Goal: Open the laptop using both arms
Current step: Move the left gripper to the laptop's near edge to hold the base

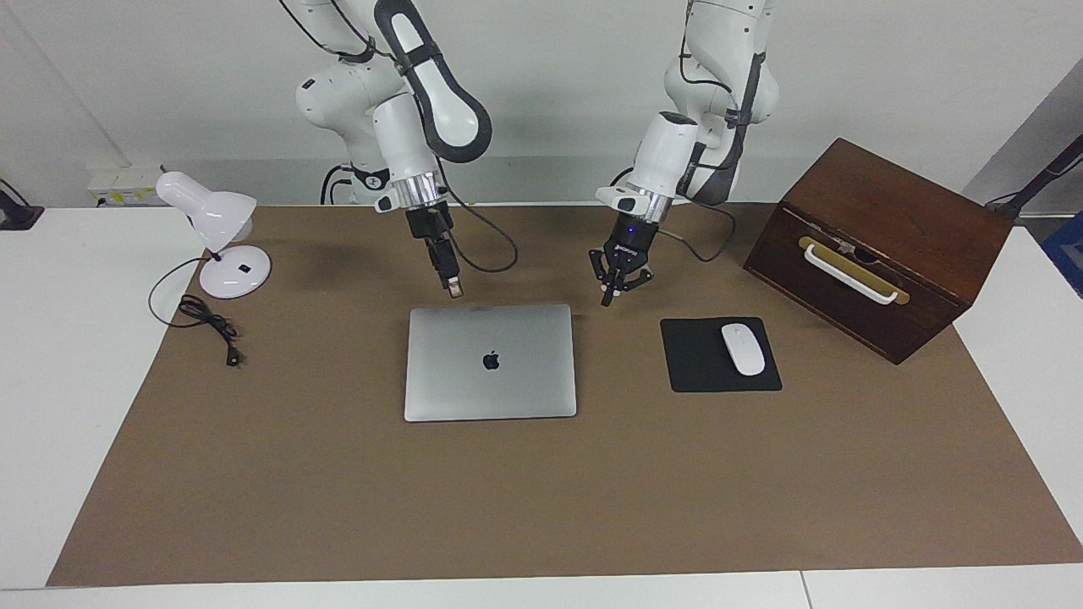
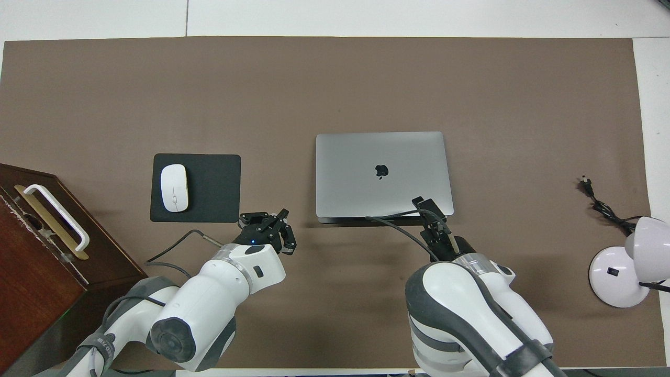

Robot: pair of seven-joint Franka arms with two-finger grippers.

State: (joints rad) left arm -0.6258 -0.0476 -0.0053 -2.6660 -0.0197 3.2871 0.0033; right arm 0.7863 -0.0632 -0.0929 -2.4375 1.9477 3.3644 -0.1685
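The silver-grey laptop (image 1: 490, 362) lies slightly open on the brown mat, its lid with the dark logo facing up; it also shows in the overhead view (image 2: 383, 173). My right gripper (image 1: 454, 288) hangs in the air just above the laptop's edge nearest the robots, toward the right arm's end (image 2: 426, 205). My left gripper (image 1: 616, 292) is open and empty. It (image 2: 268, 224) hovers over the mat beside the laptop's corner nearest the robots, between the laptop and the mouse pad. Neither gripper touches the laptop.
A black mouse pad (image 1: 698, 372) with a white mouse (image 1: 743, 348) lies beside the laptop toward the left arm's end. A dark wooden box (image 1: 880, 245) with a white handle stands past it. A white desk lamp (image 1: 222, 237) and its cord (image 1: 207, 321) sit at the right arm's end.
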